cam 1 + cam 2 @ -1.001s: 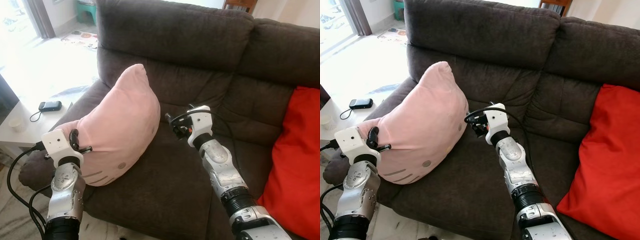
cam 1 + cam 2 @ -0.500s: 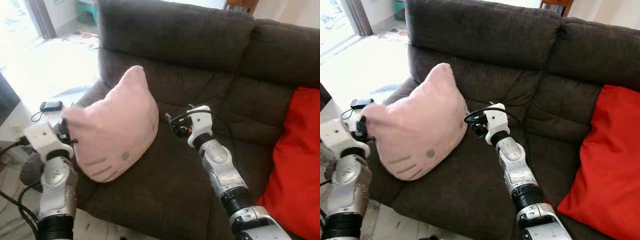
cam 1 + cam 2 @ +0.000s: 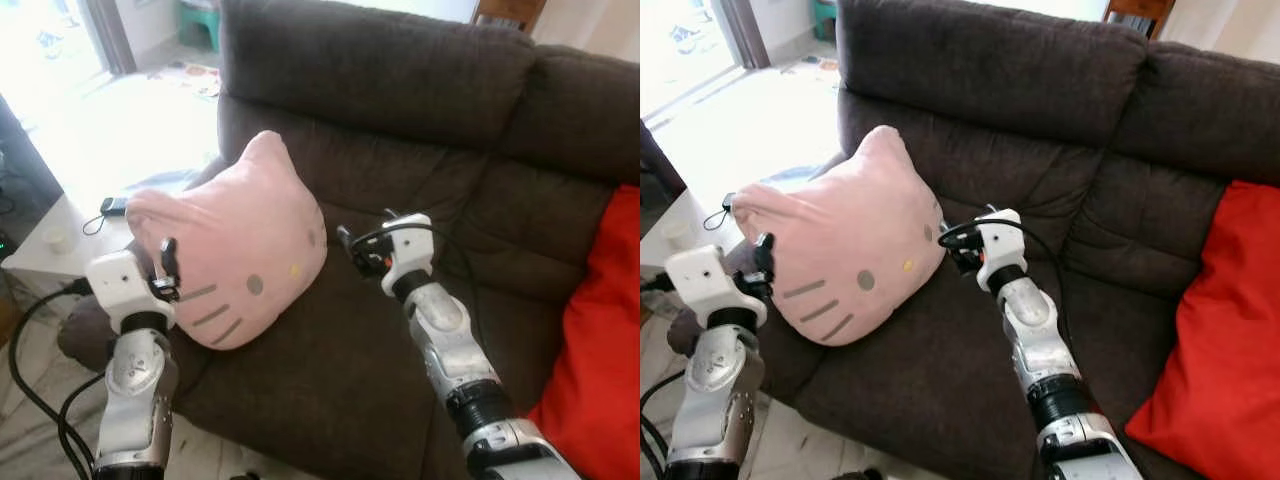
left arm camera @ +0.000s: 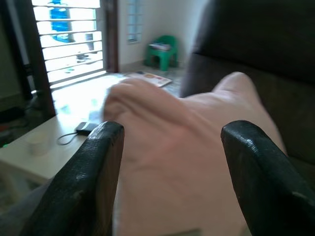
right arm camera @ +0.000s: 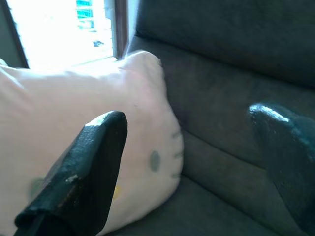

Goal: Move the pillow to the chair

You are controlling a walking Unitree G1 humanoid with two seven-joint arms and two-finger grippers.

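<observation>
A: Where is the pillow?

B: The pink cat-face pillow point(image 3: 235, 260) sits at the robot's left end of the dark brown sofa point(image 3: 400, 120), propped against the armrest, one ear pointing up at the backrest. Its face with grey eye, yellow nose and whiskers is turned outward toward the seat.

A: And the left gripper?

B: The left gripper point(image 4: 172, 162) is at the pillow's outer lower corner, by the armrest edge. In the left wrist view its two black fingers point(image 4: 93, 172) stand spread apart with the pink fabric between and beyond them; whether they press the fabric I cannot tell.

A: The right one?

B: The right gripper point(image 5: 192, 167) is over the seat cushion just beside the pillow's inner edge. Its fingers point(image 5: 83, 172) are wide apart, holding nothing, one in front of the pillow's face, the other in front of the sofa back.

A: How much room around?

B: Between the pillow and the red cushion point(image 3: 600, 350) at the far right lies a broad stretch of bare seat. Past the armrest on the left stands a low white counter point(image 3: 40, 265) carrying a small dark device with a cord point(image 3: 112, 206) and a small cup point(image 3: 60, 240). Behind that is bright floor running to a doorway, with a green stool point(image 4: 162, 49) by the wall.
</observation>
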